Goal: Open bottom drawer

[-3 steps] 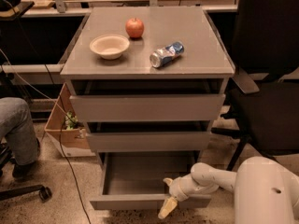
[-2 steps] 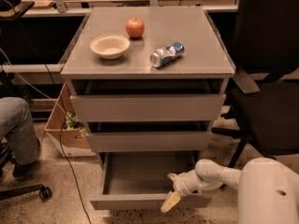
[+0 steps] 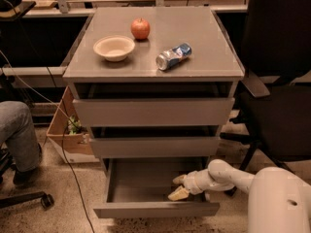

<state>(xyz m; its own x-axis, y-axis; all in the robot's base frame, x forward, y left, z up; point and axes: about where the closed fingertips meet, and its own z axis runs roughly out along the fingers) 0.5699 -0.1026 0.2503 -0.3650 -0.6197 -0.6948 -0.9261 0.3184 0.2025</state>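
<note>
The bottom drawer (image 3: 155,208) of the grey cabinet is pulled well out, and its shallow grey tray (image 3: 141,183) shows empty. My gripper (image 3: 178,187) reaches in from the right on a white arm. It sits inside the tray, just behind the front panel at its right part. One yellowish fingertip (image 3: 178,194) rests near the panel's top edge, the other fingertip (image 3: 179,179) is a little behind it, with a gap between them and nothing held. The middle drawer (image 3: 154,147) and the top drawer (image 3: 153,111) stand slightly out.
On the cabinet top (image 3: 204,57) are a red apple (image 3: 140,28), a beige bowl (image 3: 114,48) and a can lying on its side (image 3: 173,56). A black office chair (image 3: 279,81) stands right. A person's leg (image 3: 19,135) and a cardboard box (image 3: 68,132) are left.
My arm has moved about level, further into the drawer, and the gripper has gone from the front panel's edge to just inside the tray. The drawer stays out.
</note>
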